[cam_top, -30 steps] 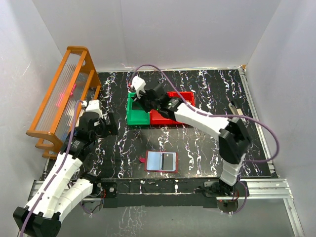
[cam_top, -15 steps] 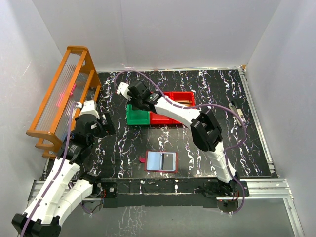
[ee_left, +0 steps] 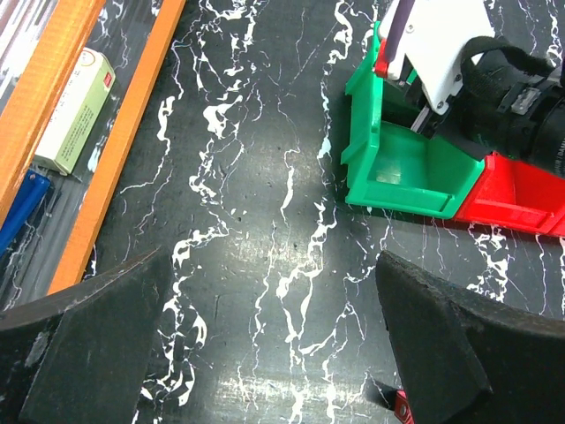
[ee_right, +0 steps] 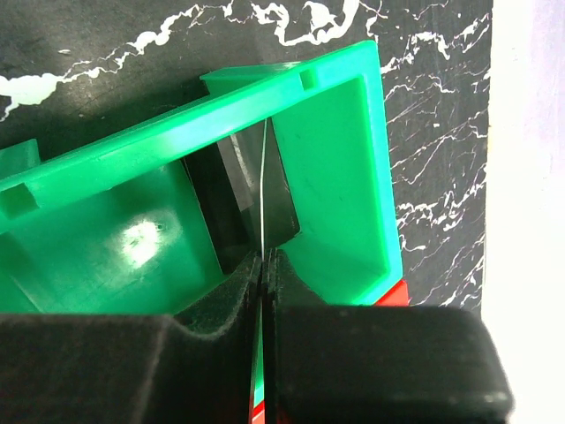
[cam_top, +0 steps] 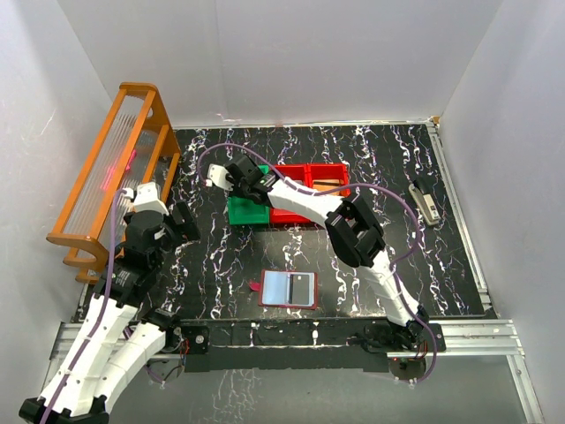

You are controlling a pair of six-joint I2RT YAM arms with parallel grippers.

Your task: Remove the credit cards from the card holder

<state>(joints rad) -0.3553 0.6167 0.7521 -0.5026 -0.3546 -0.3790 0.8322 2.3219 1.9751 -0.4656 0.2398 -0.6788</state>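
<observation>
The card holder (cam_top: 289, 289) lies open on the black marbled table near the front edge, its pale bluish sleeves facing up. My right gripper (ee_right: 263, 256) is shut on a thin credit card (ee_right: 263, 181), seen edge-on, that hangs down into the green bin (ee_right: 335, 177). From above, that gripper (cam_top: 237, 177) sits at the far left corner of the green bin (cam_top: 247, 210). My left gripper (ee_left: 269, 265) is open over bare table, left of the green bin (ee_left: 406, 172), with nothing between its fingers. In the top view it (cam_top: 181, 225) hangs beside the orange rack.
A red bin (cam_top: 309, 190) adjoins the green one on its right. An orange rack (cam_top: 115, 168) lines the left side, with a small pale box (ee_left: 79, 110) on it. A small grey object (cam_top: 426, 203) lies at the table's right edge.
The right arm has come down, lowering its shut gripper at the green bin's far left corner. The left arm has drawn back slightly to the left.
</observation>
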